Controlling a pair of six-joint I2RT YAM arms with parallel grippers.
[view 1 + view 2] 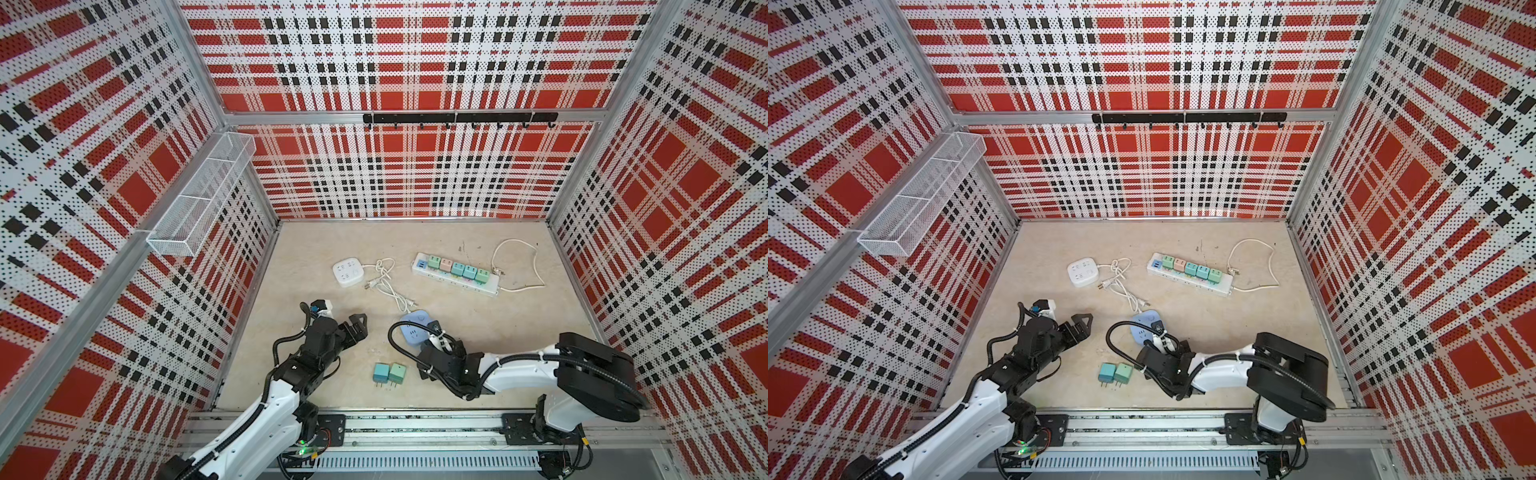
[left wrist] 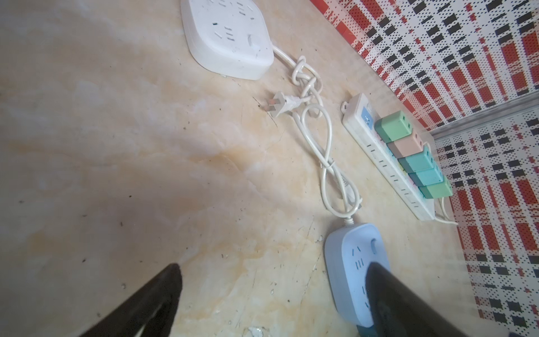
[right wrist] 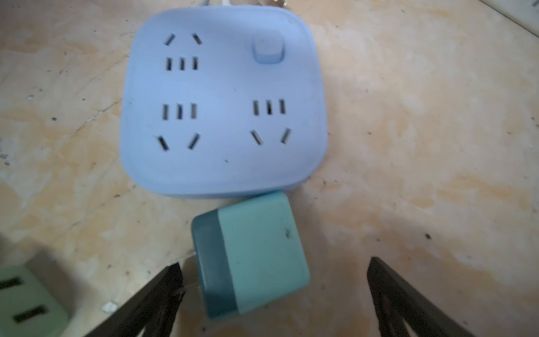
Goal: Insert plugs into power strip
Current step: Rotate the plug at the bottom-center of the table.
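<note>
Eight plugs are counted. Five (image 1: 458,269) are seated in a row on the long strip (image 1: 451,283), upper right of the table (image 1: 498,353) in both top views: green, pink, teal, teal, green. Two are laid loose just beside each other at lower centre, prongs toward the frame bottom: a teal plug (image 1: 380,372) & a green plug (image 1: 397,372). The eighth plug (image 3: 256,256), also teal, is seen mid-frame in the rt wrist view. It is laid on its side w/ one corner against the blue strip (image 3: 221,102) and its prongs pointed at one finger. Rt gripper (image 3: 274,262) is spread wide w/ that plug between the fingers, ungripped. Lt gripper (image 2: 275,265) is likewise spread wide, over bare table just left of the blue strip. The white strip (image 1: 348,271) is set upper left of centre, its cord (image 1: 386,274) looped beside it.
</note>
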